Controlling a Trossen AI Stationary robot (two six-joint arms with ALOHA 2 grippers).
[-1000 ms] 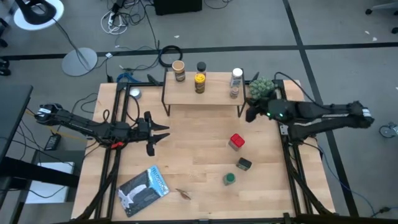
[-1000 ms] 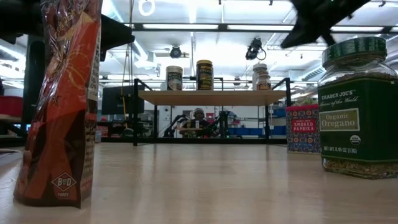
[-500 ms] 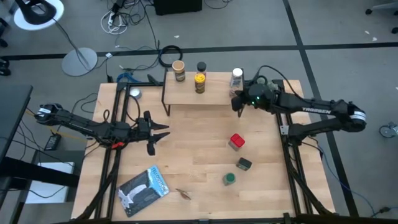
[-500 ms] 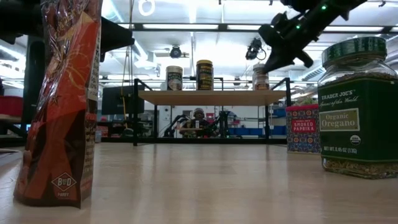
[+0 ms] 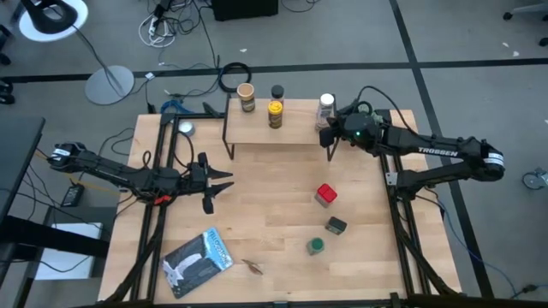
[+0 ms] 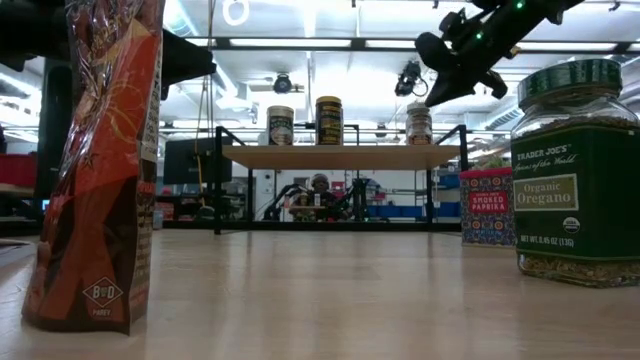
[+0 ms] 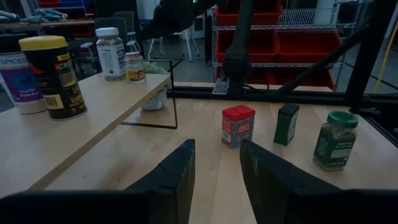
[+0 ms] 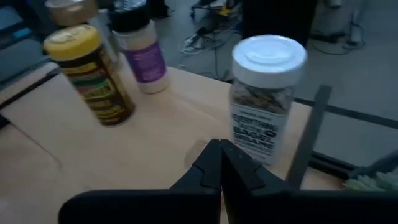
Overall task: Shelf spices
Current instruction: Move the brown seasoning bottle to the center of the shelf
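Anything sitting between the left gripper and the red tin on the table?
No. In the high view, only bare tabletop lies between the left gripper and the red tin.

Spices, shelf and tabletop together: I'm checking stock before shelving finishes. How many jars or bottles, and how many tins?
Jars and bottles: 6 (tan-lidded jar, black-lidded jar, yellow jar, white-capped bottle, small orange-labelled jar, green-lidded oregano jar)
Tins: 2 (red tin, dark green tin)
Total: 8
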